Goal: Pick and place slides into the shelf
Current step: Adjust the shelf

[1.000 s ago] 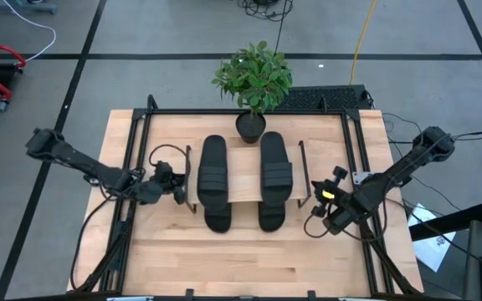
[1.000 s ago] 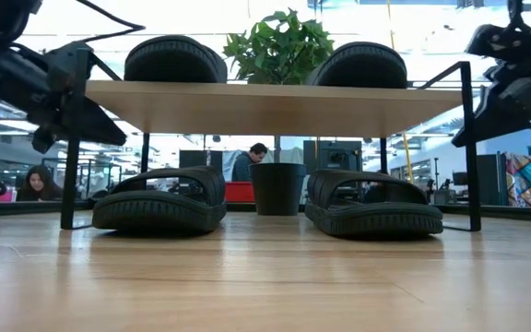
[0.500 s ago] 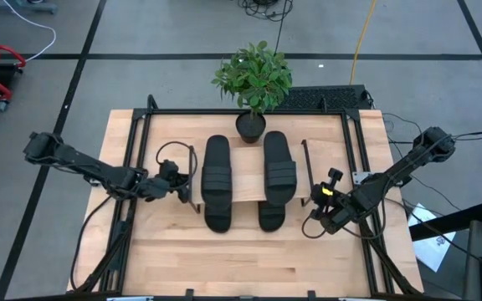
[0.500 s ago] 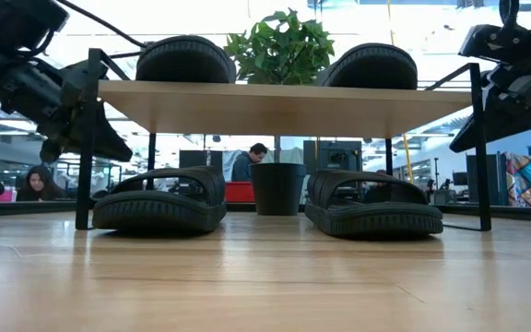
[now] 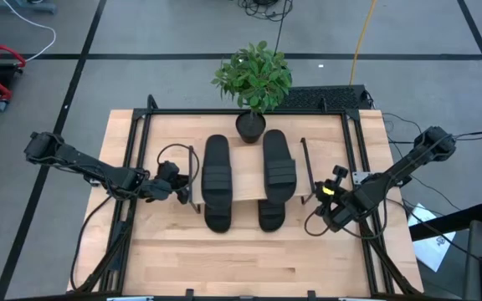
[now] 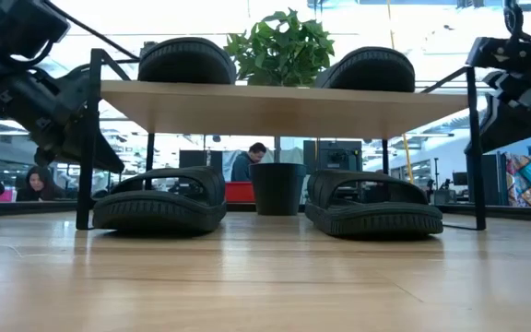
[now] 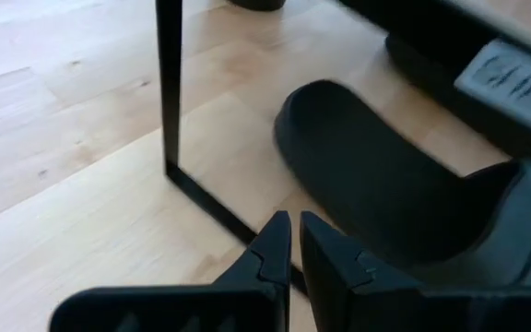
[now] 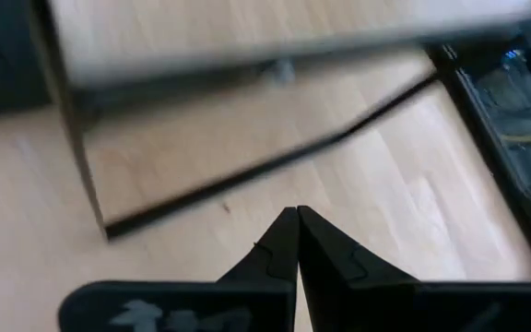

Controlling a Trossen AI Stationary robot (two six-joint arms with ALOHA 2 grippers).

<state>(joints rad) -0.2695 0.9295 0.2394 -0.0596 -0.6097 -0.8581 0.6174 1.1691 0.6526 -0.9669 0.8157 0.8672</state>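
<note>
Slides sitting on the shelf, both grippers pinched shut and empty
Left gripper (image 5: 184,191) is hovering beside the shelf (image 5: 248,186) frame, right gripper (image 5: 316,199) opposite; slides (image 5: 216,180) looking light, rubbery, best grabbed by the ribbed strap

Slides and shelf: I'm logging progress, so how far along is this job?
Looks finished: two matte black slide sandals lie on the low shelf's light wood top board, two more on the table beneath it. Nothing is in hand: left gripper and right gripper are shut and empty beside the shelf's wire sides. Nothing left to place.
</note>
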